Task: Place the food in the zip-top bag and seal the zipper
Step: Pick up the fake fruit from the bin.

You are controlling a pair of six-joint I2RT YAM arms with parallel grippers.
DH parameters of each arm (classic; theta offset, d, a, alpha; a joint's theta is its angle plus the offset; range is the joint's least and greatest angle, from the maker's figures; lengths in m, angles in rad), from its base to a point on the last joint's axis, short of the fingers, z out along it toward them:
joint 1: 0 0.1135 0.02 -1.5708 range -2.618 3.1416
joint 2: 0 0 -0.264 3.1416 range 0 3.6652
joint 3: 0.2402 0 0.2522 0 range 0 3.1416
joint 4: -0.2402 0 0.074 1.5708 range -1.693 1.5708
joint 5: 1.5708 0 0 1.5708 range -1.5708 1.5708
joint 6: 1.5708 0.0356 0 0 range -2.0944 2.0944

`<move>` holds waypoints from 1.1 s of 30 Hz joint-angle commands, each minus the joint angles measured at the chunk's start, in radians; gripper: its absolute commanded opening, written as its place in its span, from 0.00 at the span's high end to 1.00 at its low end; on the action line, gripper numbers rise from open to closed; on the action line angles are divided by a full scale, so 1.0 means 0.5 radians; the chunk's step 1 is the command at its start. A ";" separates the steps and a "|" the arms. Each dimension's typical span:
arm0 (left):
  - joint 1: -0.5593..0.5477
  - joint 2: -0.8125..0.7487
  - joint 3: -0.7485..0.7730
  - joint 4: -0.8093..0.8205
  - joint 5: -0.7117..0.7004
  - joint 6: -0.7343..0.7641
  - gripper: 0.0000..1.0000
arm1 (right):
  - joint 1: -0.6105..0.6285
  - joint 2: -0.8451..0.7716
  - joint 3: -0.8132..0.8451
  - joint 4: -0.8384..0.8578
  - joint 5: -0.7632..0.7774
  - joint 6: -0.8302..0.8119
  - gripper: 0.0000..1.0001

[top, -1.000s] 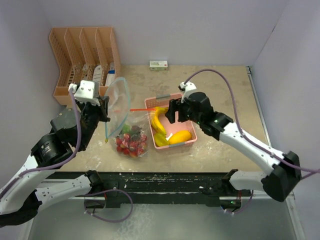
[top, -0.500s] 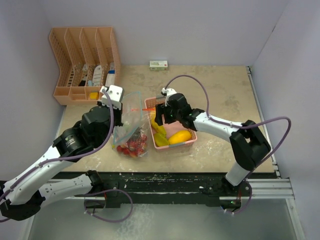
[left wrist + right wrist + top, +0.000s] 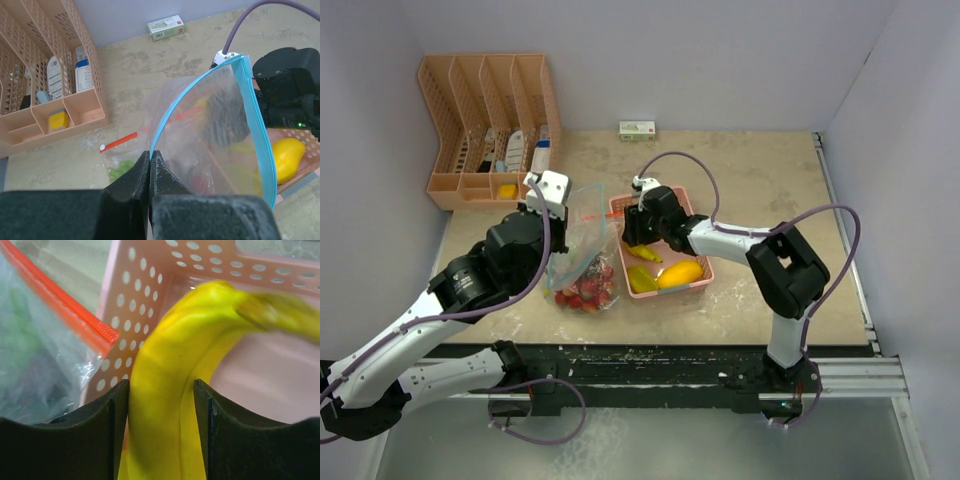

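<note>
A clear zip-top bag (image 3: 582, 235) stands open beside the pink basket (image 3: 698, 262), with red strawberries (image 3: 588, 292) in its bottom. My left gripper (image 3: 560, 218) is shut on the bag's blue zipper edge (image 3: 175, 105), the fingertips pinched at the left gripper (image 3: 150, 154). My right gripper (image 3: 638, 236) reaches into the basket's left end. There it is closing on a yellow banana (image 3: 165, 390), which fills the gap of the right gripper (image 3: 161, 385). A yellow-orange mango (image 3: 682, 273) and another yellow piece (image 3: 640, 280) lie in the basket. The bag's red strip (image 3: 60, 305) runs beside the basket wall (image 3: 135, 305).
An orange desk organizer (image 3: 485, 120) with small items stands at the back left. A small green-and-white box (image 3: 637, 129) lies against the back wall. Walls close in the table at the left, back and right.
My left arm has swung right, carrying the bag's mouth up against the basket. My right gripper has moved left and down into the basket and is closing around the banana.
</note>
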 commanded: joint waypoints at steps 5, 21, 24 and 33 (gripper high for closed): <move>0.010 0.000 -0.020 0.103 0.003 -0.002 1.00 | -0.004 0.059 0.006 -0.012 0.066 0.020 0.64; 0.010 0.068 -0.005 0.117 0.001 -0.013 1.00 | -0.003 -0.462 -0.224 -0.389 0.384 -0.075 1.00; 0.010 0.080 -0.006 0.119 0.008 -0.018 1.00 | -0.003 -0.471 -0.343 -0.345 0.395 -0.101 1.00; 0.010 0.072 -0.012 0.118 0.025 -0.016 1.00 | -0.004 -0.617 -0.448 -0.473 0.515 -0.272 0.03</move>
